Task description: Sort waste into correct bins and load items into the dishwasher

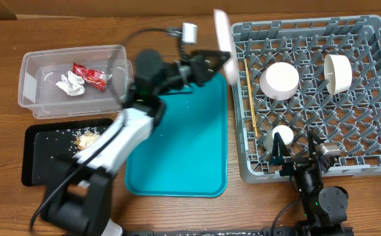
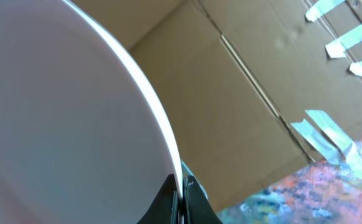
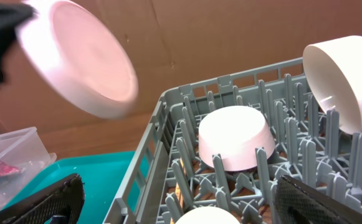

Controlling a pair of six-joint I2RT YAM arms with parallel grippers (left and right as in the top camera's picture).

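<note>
The white plate (image 1: 223, 42) was held on edge, clamped by its rim in the left tool (image 2: 181, 196), with the dish rack (image 1: 374, 39) wall below that tool. The right tool (image 1: 283, 157) was spread apart, empty. With so thin a grip, the plate could be twisted loose if pegs (image 3: 221, 171) were struck during lowering.

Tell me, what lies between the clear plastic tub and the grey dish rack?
Overhead view: the teal tray lies between them, and above it the left gripper holds a white plate near the rack.
</note>
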